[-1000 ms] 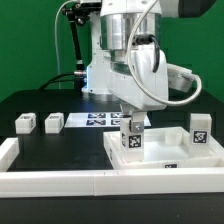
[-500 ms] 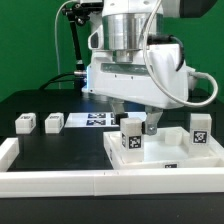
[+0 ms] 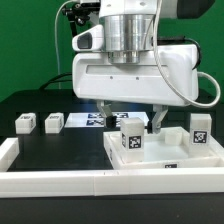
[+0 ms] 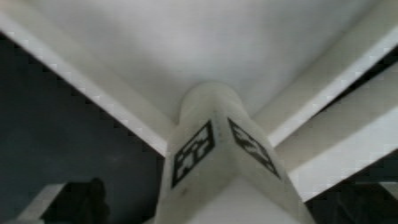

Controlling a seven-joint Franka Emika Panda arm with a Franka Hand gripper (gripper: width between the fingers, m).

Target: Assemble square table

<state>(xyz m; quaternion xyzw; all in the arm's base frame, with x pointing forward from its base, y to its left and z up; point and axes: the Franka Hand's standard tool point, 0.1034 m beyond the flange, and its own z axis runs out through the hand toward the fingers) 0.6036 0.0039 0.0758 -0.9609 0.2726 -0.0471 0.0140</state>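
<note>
The white square tabletop [image 3: 165,160], tray-like with a raised rim, lies at the exterior view's lower right. A white tagged leg block [image 3: 131,138] stands upright on it near its left corner. My gripper [image 3: 138,121] hangs right over this leg, open, with one dark finger [image 3: 157,122] to the leg's right and apart from it. In the wrist view the leg [image 4: 222,160] fills the middle, between my gripper's [image 4: 228,205] dark fingertips [image 4: 71,200], with a gap on each side. Another leg block [image 3: 200,130] stands on the tabletop's right side.
Two loose leg blocks [image 3: 24,122] [image 3: 52,122] lie on the black table at the left. The marker board [image 3: 92,119] lies behind the tabletop. A long white border rail [image 3: 60,180] runs along the front. The arm's base [image 3: 100,75] is at the back.
The hand has turned about its vertical axis above the standing leg, and the fingers now show spread to either side of it. The leg and the other parts have not moved.
</note>
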